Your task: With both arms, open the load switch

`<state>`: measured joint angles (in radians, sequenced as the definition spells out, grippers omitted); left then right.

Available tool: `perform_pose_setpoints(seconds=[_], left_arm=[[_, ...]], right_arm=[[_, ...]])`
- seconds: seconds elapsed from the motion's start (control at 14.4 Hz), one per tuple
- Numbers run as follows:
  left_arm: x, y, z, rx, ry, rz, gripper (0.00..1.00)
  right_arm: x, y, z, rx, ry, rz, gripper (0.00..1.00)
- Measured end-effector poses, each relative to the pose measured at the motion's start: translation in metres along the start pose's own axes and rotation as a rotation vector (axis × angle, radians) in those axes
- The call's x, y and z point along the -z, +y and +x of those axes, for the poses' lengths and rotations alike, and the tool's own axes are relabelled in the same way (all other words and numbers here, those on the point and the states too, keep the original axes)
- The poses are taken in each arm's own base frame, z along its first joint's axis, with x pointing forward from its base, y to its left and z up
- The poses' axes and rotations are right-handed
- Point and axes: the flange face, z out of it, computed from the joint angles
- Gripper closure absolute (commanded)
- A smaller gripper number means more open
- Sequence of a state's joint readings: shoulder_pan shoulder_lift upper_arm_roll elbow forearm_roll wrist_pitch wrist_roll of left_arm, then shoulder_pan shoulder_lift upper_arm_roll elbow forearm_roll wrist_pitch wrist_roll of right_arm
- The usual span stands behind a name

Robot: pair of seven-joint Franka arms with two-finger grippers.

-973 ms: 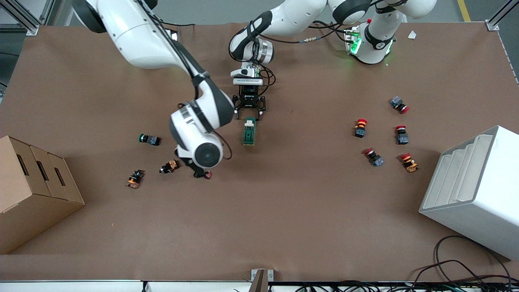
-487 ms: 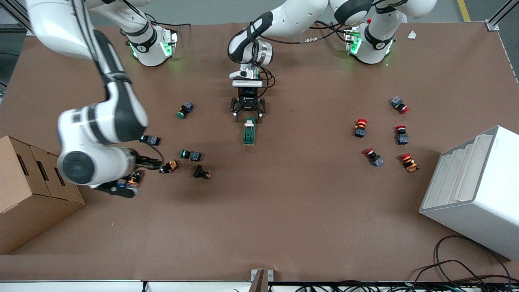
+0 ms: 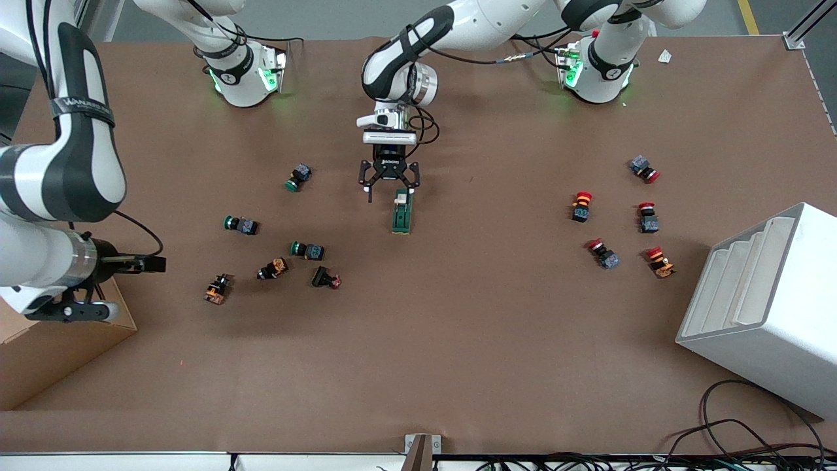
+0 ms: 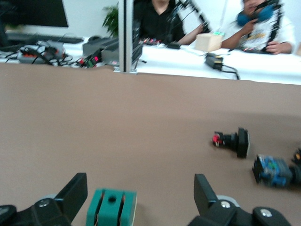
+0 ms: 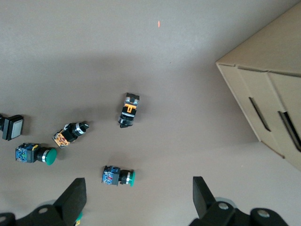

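The load switch (image 3: 402,212) is a dark green block lying mid-table, its white lever (image 3: 400,195) at the end toward the robots. My left gripper (image 3: 391,188) hovers open just over that lever end. In the left wrist view the switch (image 4: 111,207) sits between the fingers (image 4: 75,190), close to one of them and untouched, and the left gripper (image 4: 139,193) holds nothing. My right gripper (image 3: 153,263) hangs open high over the table beside the cardboard box (image 3: 59,347). The right wrist view shows the right gripper (image 5: 138,197) empty above a green button (image 5: 117,176).
Several green, orange and black push buttons (image 3: 307,250) lie scattered toward the right arm's end. Several red-capped buttons (image 3: 580,206) lie toward the left arm's end, next to a white tiered bin (image 3: 765,307). Cables (image 3: 739,432) trail at the table edge nearest the camera.
My right arm has swung away from mid-table out to the cardboard box, uncovering the buttons it hid. The left gripper shifted slightly toward the right arm's end. The load switch has not moved.
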<state>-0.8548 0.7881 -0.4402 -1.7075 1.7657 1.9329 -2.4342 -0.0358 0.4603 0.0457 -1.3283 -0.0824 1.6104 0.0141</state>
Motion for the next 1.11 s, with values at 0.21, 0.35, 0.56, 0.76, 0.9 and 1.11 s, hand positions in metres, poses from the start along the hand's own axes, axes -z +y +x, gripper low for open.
perform_pose_setpoints(seconds=[0.21, 0.35, 0.56, 0.76, 0.9, 1.11], left_arm=[[0.01, 0.029, 0.079, 0.056, -0.13, 0.072, 0.0], [0.013, 0.038, 0.132, 0.079, -0.218, 0.107, 0.0], [0.002, 0.035, 0.209, 0.076, -0.367, 0.13, 0.0], [-0.015, 0.018, 0.284, 0.093, -0.512, 0.131, 0.0], [-0.026, -0.003, 0.328, 0.105, -0.594, 0.119, 0.0], [-0.039, -0.038, 0.383, 0.127, -0.684, 0.09, 0.0]], right_arm=[[0.018, 0.006, -0.007, 0.004, 0.029, 0.0, 0.0], [0.023, 0.005, -0.009, 0.009, 0.037, 0.001, 0.0], [0.025, 0.0, -0.01, 0.015, 0.039, -0.005, 0.0], [0.028, 0.004, -0.011, 0.002, 0.044, -0.002, 0.0], [0.034, 0.013, -0.015, -0.015, 0.048, 0.003, 0.0], [0.049, 0.017, -0.025, -0.022, 0.054, 0.005, 0.0]])
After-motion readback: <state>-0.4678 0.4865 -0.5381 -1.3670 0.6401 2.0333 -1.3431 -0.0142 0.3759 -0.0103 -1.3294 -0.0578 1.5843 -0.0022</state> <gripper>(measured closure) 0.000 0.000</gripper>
